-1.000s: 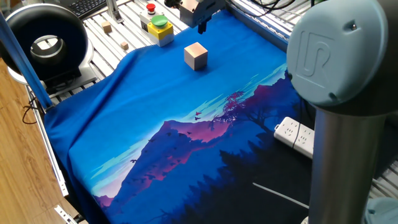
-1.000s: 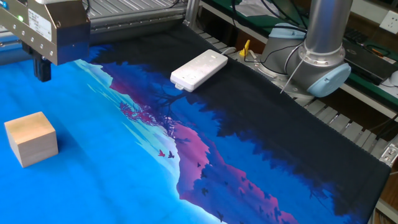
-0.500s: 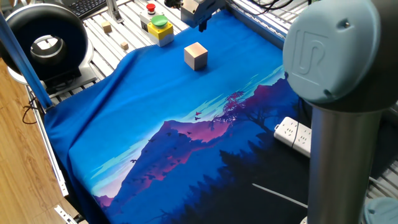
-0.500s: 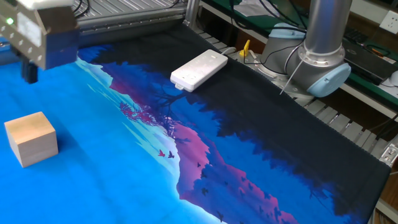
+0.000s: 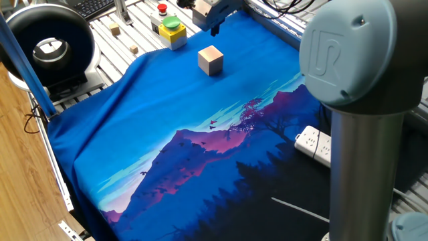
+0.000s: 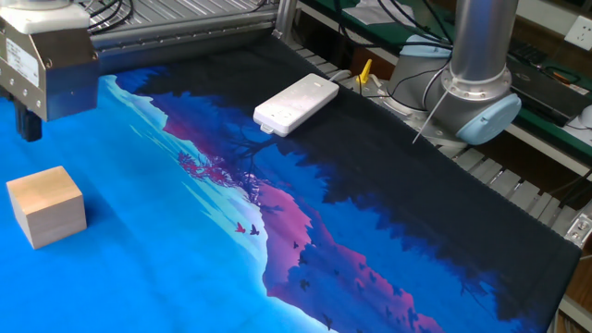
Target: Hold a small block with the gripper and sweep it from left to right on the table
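The grey-silver metal two-finger gripper with dark fingers (image 6: 28, 125) is cut off by the left and top edges of the other fixed view, where only one finger shows, so the gap between its jaws cannot be read. In one fixed view the same gripper (image 5: 215, 28) is small and partly cropped by the top edge. There the big grey robot arm column (image 5: 358, 127) hides the right edge of the blue mountain-print cloth-covered table (image 5: 167, 107) and part of the white plastic power strip (image 5: 314, 145).
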`<state>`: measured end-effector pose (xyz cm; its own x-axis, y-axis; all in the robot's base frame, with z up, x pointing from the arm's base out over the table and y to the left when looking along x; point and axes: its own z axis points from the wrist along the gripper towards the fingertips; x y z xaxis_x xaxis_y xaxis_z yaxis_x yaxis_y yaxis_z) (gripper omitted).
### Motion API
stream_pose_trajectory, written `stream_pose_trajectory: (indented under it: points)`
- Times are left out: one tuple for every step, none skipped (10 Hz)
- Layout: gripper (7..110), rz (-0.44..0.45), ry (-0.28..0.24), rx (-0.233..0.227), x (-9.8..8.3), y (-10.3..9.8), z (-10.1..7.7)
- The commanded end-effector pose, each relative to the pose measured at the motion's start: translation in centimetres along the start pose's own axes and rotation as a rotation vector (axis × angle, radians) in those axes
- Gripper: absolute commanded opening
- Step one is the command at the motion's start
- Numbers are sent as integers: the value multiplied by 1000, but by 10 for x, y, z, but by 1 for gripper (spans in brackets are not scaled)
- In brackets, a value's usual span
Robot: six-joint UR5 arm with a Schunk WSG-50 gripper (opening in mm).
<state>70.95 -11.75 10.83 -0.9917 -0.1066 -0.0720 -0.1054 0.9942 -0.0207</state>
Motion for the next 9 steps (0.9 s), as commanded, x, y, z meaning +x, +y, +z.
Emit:
stream_pose_trajectory:
  points:
    - [7, 6, 27, -75, 8, 18, -4]
    - [7, -23, 18, -106, 5, 25, -3]
    - [66, -32, 19, -98, 4, 23, -2]
    - [66, -62, 9, -83, 2, 19, -1]
    - [66, -71, -5, -58, -1, 11, 0]
    - [66, -78, -12, -35, -3, 6, 1]
    - [66, -82, -21, -29, -6, 4, 2]
    - [66, -80, -26, -32, -11, 4, 7]
    - [107, -82, -27, -39, -14, 5, 10]
